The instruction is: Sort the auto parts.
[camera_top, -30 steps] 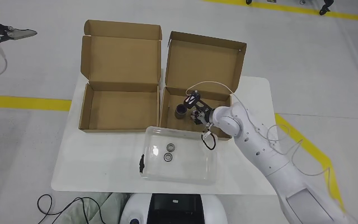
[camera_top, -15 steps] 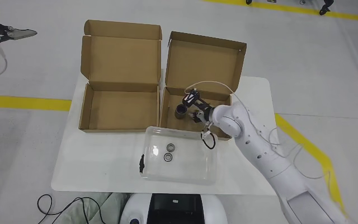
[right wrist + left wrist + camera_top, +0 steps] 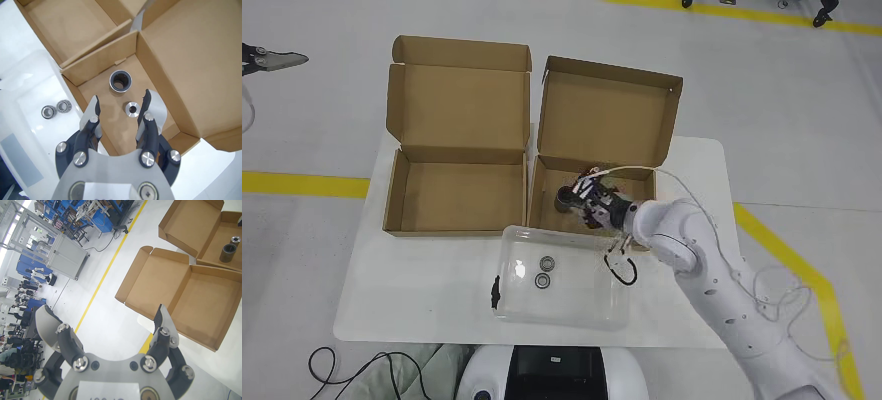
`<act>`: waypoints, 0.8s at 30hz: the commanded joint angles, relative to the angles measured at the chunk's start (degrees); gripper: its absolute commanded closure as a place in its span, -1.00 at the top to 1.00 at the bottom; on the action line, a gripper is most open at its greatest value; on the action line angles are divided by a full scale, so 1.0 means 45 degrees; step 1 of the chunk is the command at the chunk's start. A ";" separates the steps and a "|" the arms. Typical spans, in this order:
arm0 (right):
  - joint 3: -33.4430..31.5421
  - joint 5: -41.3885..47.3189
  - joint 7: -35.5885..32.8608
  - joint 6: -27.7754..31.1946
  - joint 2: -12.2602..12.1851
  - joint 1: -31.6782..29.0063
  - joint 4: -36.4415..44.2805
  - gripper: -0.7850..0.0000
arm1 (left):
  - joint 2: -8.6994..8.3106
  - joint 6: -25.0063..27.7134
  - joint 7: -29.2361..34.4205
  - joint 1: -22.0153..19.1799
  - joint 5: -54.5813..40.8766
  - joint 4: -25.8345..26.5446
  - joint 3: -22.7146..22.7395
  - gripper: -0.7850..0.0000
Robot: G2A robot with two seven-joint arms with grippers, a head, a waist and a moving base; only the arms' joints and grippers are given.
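Observation:
The right cardboard box (image 3: 642,185) holds a dark steel sleeve (image 3: 120,80) (image 3: 566,198) and a small silver bushing (image 3: 133,109), both standing upright. My right gripper (image 3: 122,95) (image 3: 591,203) hovers open above the box floor, and the bushing lies just inside one fingertip without being gripped. Two ring bearings (image 3: 56,108) (image 3: 544,272) rest in the clear plastic tray (image 3: 562,234). The left cardboard box (image 3: 457,195) (image 3: 198,306) has nothing in it. My left gripper (image 3: 103,313) stands open with nothing in it, out over the floor to the left of the table.
A small black piece (image 3: 496,290) sits at the tray's left rim. Both box lids stand up at the back. The white table (image 3: 392,290) has bare room at the left and right of the tray. A yellow floor line (image 3: 105,272) runs beside the table.
My right arm has swung so its wrist sits nearer the tray side of the right box, with the gripper higher over the bushing. The parts have not moved.

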State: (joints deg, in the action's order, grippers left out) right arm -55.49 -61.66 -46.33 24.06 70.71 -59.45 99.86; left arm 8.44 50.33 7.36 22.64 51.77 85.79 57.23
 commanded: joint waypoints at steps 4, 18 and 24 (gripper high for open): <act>0.0009 0.0344 0.1164 0.1558 -0.0134 -0.0823 0.0743 0.11 | 0.0000 -0.0001 -0.0001 0.0000 0.0000 0.0000 0.0000 1.00; 0.0891 -0.1232 0.2789 0.4070 -0.0399 -0.2190 0.0939 0.14 | 0.0000 -0.0001 -0.0001 0.0000 0.0000 0.0000 0.0000 1.00; 0.1256 -0.2425 0.3529 0.4266 -0.0441 -0.2333 0.0683 -0.04 | 0.0000 -0.0001 -0.0001 0.0000 0.0000 0.0000 0.0000 1.00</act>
State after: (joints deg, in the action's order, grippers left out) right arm -50.21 -71.58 -30.97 43.24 68.72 -69.96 103.16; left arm 8.44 50.33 7.36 22.64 51.77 85.79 57.23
